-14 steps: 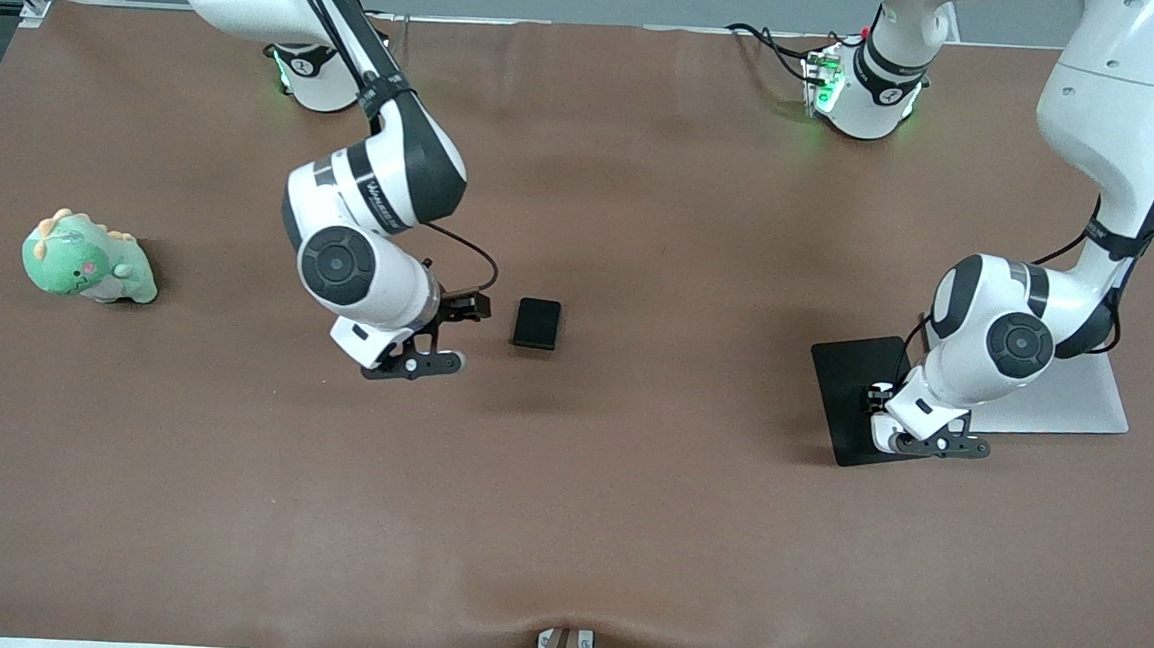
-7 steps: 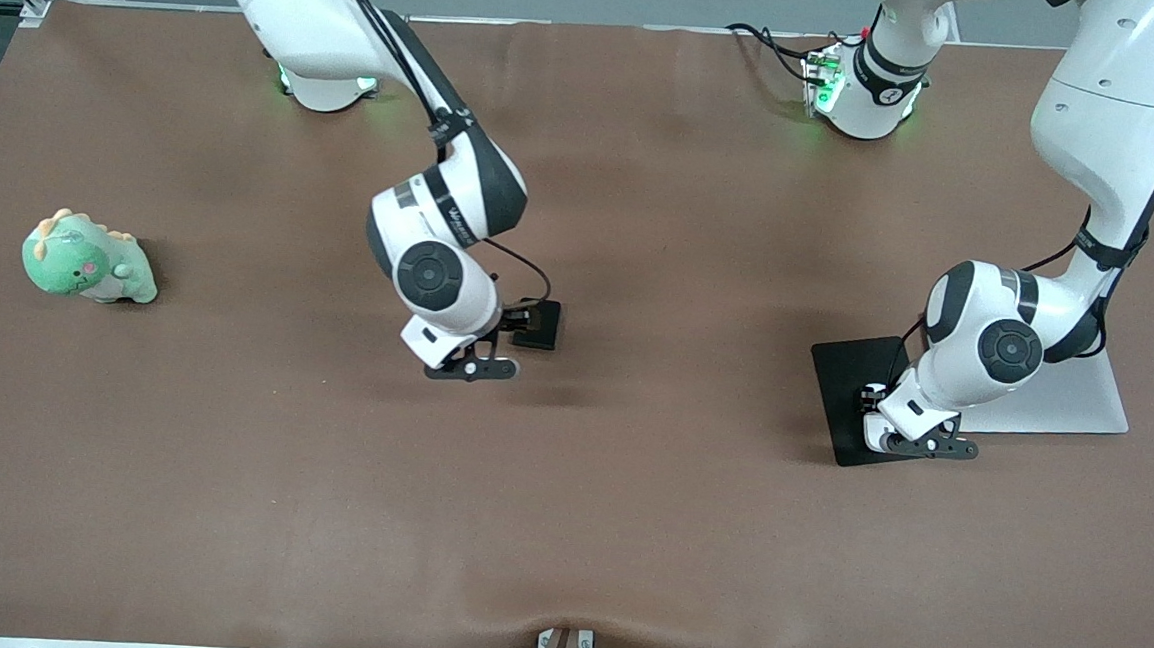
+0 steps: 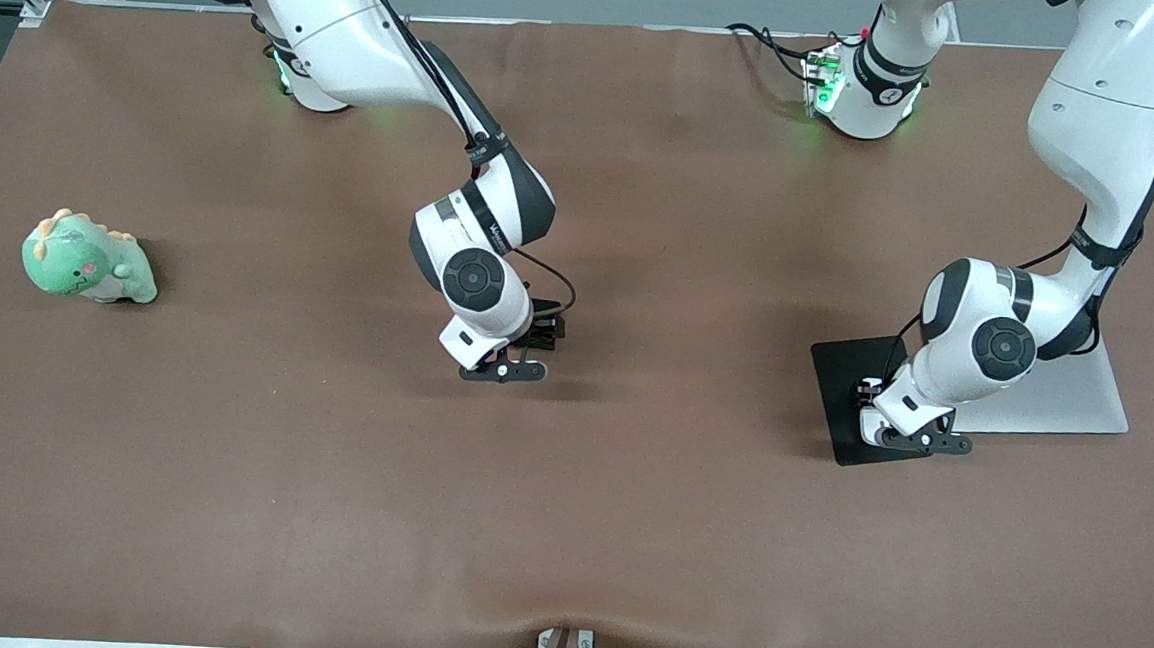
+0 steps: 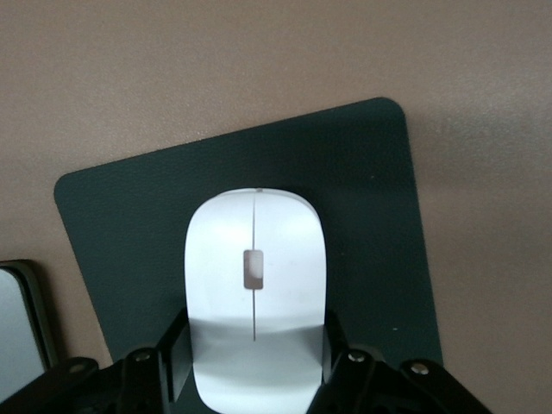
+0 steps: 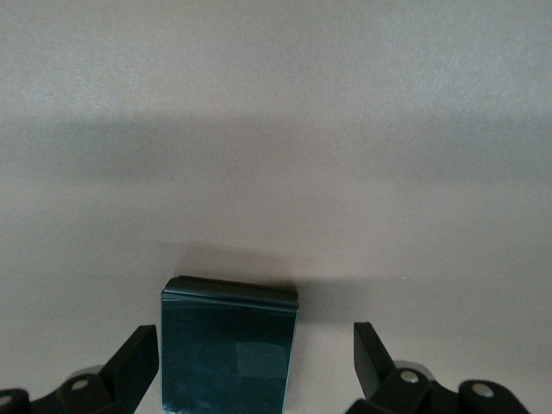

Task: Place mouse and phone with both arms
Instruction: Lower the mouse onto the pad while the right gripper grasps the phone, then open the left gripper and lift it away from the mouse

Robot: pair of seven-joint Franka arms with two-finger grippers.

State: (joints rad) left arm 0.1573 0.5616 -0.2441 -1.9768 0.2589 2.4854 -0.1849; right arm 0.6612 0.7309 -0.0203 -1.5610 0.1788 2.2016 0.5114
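The white mouse (image 4: 254, 285) sits between the fingers of my left gripper (image 4: 256, 341), which is shut on its sides over the black mouse pad (image 4: 362, 172). In the front view the left gripper (image 3: 873, 402) is low over the pad (image 3: 840, 370) and hides part of the mouse. The black phone (image 5: 228, 354) lies flat on the brown table. My right gripper (image 5: 254, 345) is open, with one finger on each side of the phone and a gap on both sides. In the front view the right gripper (image 3: 536, 337) covers most of the phone.
A light grey flat slab (image 3: 1074, 394) lies beside the mouse pad toward the left arm's end and shows in the left wrist view (image 4: 13, 319). A green dinosaur plush (image 3: 85, 259) sits toward the right arm's end of the table.
My right arm has swung toward the left arm's end and now has its open gripper over the phone. My left gripper has shifted slightly over the mouse pad.
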